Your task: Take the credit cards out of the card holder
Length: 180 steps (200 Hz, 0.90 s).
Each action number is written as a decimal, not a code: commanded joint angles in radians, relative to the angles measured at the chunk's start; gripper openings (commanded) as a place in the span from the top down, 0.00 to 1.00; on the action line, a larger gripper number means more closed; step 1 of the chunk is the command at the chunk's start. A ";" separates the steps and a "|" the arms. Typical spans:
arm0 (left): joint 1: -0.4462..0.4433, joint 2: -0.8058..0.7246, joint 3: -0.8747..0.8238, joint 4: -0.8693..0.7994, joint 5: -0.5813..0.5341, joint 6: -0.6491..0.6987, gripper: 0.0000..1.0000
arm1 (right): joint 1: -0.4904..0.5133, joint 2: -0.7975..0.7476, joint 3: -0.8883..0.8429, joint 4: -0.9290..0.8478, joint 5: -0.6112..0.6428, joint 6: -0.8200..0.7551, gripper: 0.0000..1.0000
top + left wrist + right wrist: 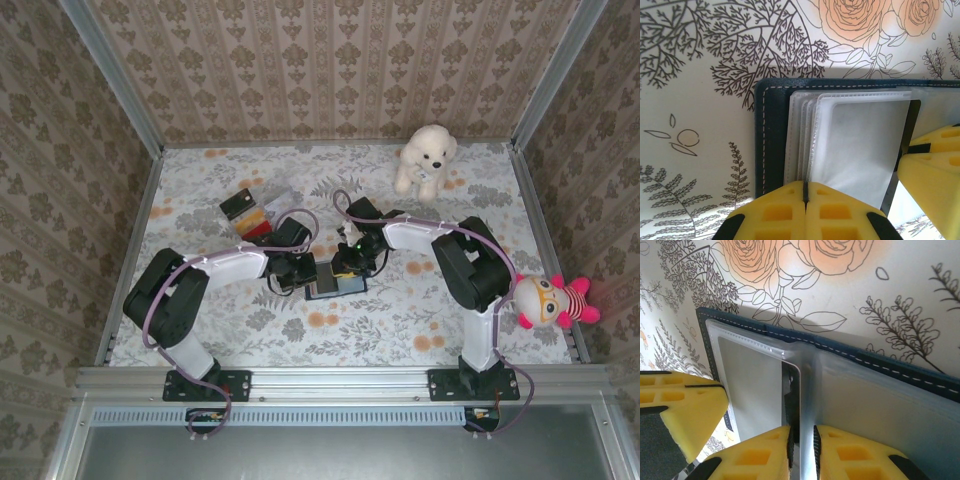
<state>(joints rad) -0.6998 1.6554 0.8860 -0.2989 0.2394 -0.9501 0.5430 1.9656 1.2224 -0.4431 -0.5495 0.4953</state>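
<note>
**A:** Looking from above, where is the card holder [336, 287]?

**B:** Mid-bench [420, 312], open, with its long axis running left to right. The left fingers [303, 272] are at its left end and the right fingers [350, 264] at its far edge, so neither arm is nearer. Black, yellow-orange and red credit cards [256, 217] lie overlapping, beyond the holder to the left.

**A:** And the left wrist view?

**B:** The left fingers [816, 210] are pressed together on the near edge of the clear sleeves [855, 140], which fan away from them and look empty.

**A:** Right wrist?

**B:** The right fingers [827, 452] stand narrow, astride one sleeve leaf upright by the fold. A dark strip [789, 401] sits just left of that leaf, its long axis pointing away from the fingers. I cannot tell whether it is card or lining.
</note>
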 commanded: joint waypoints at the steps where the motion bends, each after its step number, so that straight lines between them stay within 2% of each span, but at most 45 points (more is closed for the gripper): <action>1: 0.001 0.024 -0.004 -0.034 -0.004 -0.012 0.98 | -0.004 0.025 0.015 0.011 -0.039 -0.020 0.79; 115: 0.001 0.023 -0.015 -0.027 -0.005 -0.016 0.94 | -0.005 0.041 0.026 0.004 -0.063 -0.028 0.80; 137: 0.000 0.023 -0.020 -0.027 -0.005 -0.018 0.94 | -0.005 0.041 0.026 0.002 -0.061 -0.030 0.87; 180: 0.002 0.011 -0.024 -0.044 -0.015 -0.015 0.92 | -0.008 0.004 0.020 -0.037 -0.018 -0.049 0.90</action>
<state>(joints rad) -0.6998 1.6562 0.8841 -0.2981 0.2390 -0.9504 0.5373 1.9835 1.2316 -0.4423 -0.5892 0.4721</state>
